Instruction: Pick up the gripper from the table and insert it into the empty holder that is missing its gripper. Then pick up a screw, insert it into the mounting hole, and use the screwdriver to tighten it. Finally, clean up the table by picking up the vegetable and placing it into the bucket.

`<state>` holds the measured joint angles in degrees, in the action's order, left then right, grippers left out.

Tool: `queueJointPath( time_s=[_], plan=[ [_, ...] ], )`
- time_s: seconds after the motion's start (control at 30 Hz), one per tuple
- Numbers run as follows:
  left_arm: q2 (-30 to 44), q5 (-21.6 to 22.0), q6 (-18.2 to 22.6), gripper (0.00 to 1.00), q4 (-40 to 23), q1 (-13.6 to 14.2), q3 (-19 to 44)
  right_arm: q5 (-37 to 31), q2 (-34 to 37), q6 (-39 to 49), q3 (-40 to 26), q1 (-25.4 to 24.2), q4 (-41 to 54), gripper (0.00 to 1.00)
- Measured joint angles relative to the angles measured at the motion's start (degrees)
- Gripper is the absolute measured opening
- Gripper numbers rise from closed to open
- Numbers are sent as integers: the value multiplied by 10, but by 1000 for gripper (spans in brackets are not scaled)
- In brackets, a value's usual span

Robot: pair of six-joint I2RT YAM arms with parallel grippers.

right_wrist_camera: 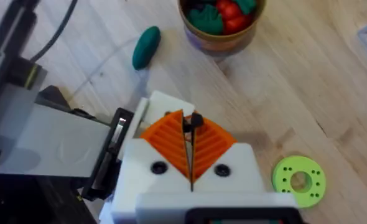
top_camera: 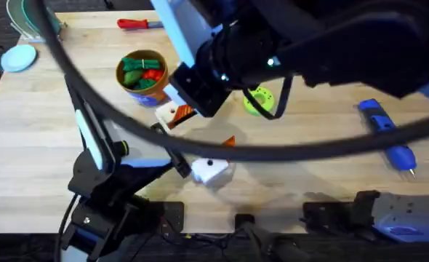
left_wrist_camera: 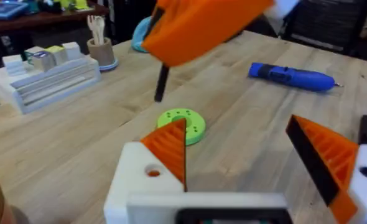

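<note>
Since the right hand is pinched shut on a small dark thing, maybe a screw, I think it hangs over the left hand to reach the hole in the white holder. The left hand is wide open, and an orange gripper already sits in that holder. The blue screwdriver lies well apart on the desk, waiting. The bucket holds red and green toy food. The dark green vegetable lies on the desk near it, not inside.
</note>
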<state>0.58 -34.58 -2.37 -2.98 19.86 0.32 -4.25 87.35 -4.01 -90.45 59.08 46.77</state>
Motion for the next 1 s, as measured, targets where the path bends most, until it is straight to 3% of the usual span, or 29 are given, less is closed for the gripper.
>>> queueJointPath(
  time_s=[0.43,1.0],
  plan=[
    [0,-21,13,992,0,0,0,9,46,0,-4,10,0,6],
    [0,-21,15,993,-1,0,0,48,47,0,-4,10,4,6]
  ],
)
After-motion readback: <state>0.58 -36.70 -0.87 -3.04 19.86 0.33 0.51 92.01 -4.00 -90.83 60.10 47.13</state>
